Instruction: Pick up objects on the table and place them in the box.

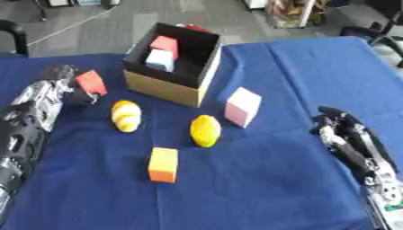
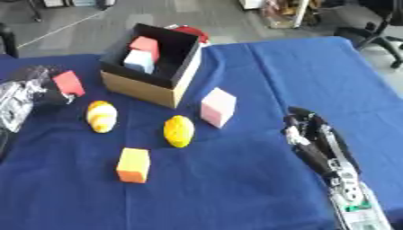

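Left hand (image 1: 64, 87) curled round red block (image 1: 91, 82), just left of box (image 1: 169, 85) | box holds red and pale cubes | bun (image 1: 125, 116), lemon (image 1: 205, 130), orange block (image 1: 163, 164), pink block (image 1: 242, 107) on bench (image 1: 260, 179), between hands | right hand (image 2: 308, 134) idle, fingers relaxed.

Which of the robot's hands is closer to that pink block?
The right hand, lying just to the right of the pink block. The left hand is far to its left, holding a red block.

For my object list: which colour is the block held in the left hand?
Red. The block shows best in the left eye view.
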### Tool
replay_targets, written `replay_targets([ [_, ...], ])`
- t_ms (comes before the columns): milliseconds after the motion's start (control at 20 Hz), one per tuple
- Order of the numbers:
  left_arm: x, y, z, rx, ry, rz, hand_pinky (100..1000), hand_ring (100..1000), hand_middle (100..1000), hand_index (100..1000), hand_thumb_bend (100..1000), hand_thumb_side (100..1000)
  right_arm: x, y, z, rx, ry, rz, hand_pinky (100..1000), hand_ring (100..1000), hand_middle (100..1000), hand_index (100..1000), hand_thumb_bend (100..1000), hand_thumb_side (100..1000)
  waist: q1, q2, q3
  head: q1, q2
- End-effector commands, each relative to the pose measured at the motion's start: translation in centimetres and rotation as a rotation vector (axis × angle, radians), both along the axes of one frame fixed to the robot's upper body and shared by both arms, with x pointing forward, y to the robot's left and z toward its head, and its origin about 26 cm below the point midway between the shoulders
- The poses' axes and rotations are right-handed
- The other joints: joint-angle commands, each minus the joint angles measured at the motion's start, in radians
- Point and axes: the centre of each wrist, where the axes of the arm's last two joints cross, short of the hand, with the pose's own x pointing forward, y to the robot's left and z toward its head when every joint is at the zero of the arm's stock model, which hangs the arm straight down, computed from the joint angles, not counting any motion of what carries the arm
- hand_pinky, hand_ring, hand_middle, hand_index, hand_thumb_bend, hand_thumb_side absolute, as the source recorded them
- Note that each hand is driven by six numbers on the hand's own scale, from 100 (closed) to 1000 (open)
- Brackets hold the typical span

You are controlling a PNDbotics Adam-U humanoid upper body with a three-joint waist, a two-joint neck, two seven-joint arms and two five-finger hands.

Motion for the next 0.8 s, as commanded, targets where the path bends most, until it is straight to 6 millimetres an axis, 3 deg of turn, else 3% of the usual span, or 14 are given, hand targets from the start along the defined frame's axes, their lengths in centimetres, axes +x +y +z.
replay_targets([
  [50, 0.1, 0.8, 1.4, 0.008, -0.031, 0.017, 763, 650, 643, 786, 279, 262, 0.2, -0.4, 0.9, -0.013, -0.029, 0.003, 738, 619, 665, 819, 100, 404, -0.009, 0.001, -0.001, -0.003, -0.013],
  [200, 0.2, 0.7, 1.8, -0.001, -0.055, 0.016, 745, 618, 580, 731, 249, 212, 0.2, -0.4, 0.9, -0.013, -0.028, 0.001, 738, 619, 665, 819, 100, 404, -0.009, -0.001, 0.000, -0.003, -0.015],
  [350, 0.3, 0.5, 3.4, -0.024, -0.136, 0.000, 720, 584, 520, 678, 161, 195, 0.2, -0.5, 0.8, -0.015, -0.027, -0.001, 738, 619, 666, 818, 100, 403, -0.007, -0.003, 0.004, -0.004, -0.014],
  [550, 0.2, -0.2, 7.2, -0.064, -0.306, -0.067, 716, 576, 512, 675, 112, 179, 0.2, -0.6, 0.8, -0.018, -0.026, -0.004, 738, 619, 666, 818, 100, 403, -0.003, -0.008, 0.010, -0.010, -0.011],
  [800, -0.4, -3.2, 12.8, -0.072, -0.501, -0.234, 722, 585, 525, 692, 100, 154, 0.2, -0.6, 0.6, -0.022, -0.020, -0.003, 738, 618, 666, 818, 100, 402, -0.004, -0.016, 0.012, -0.012, -0.010],
])
